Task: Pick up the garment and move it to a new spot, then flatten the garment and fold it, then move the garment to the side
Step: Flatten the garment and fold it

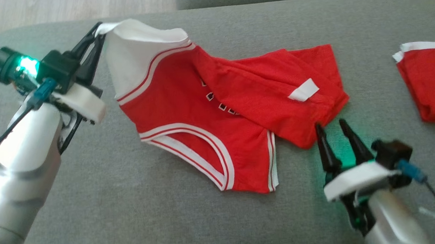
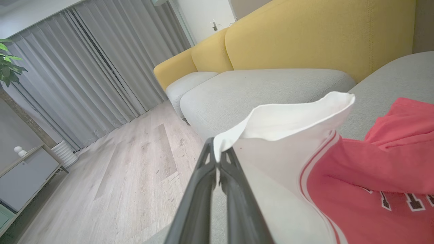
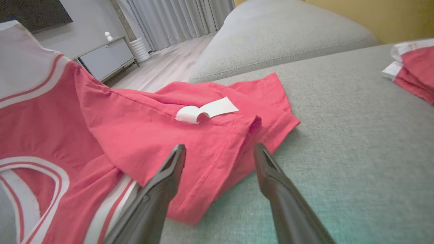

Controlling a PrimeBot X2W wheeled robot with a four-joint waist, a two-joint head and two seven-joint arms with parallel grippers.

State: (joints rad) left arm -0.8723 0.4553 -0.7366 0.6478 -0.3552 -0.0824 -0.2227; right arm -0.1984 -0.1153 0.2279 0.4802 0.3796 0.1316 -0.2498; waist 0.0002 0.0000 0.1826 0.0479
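A red garment (image 1: 187,112) with white trim lies rumpled on the grey sofa seat (image 1: 133,221), part of it folded over on itself with a white label (image 1: 303,90) showing. My left gripper (image 1: 98,33) is shut on the garment's white shoulder edge (image 2: 271,118) and holds that corner lifted off the cushion at the upper left. My right gripper (image 1: 329,126) stands open just in front of the garment's folded lower right corner (image 3: 217,162), its fingers (image 3: 169,169) on either side of the hem and nothing pinched between them.
A second red and white cloth (image 1: 427,87) lies at the right edge of the seat. The seat's rounded edge and the wooden floor (image 2: 129,169) are close behind my left gripper. A yellow sofa back (image 2: 305,37) stands beyond.
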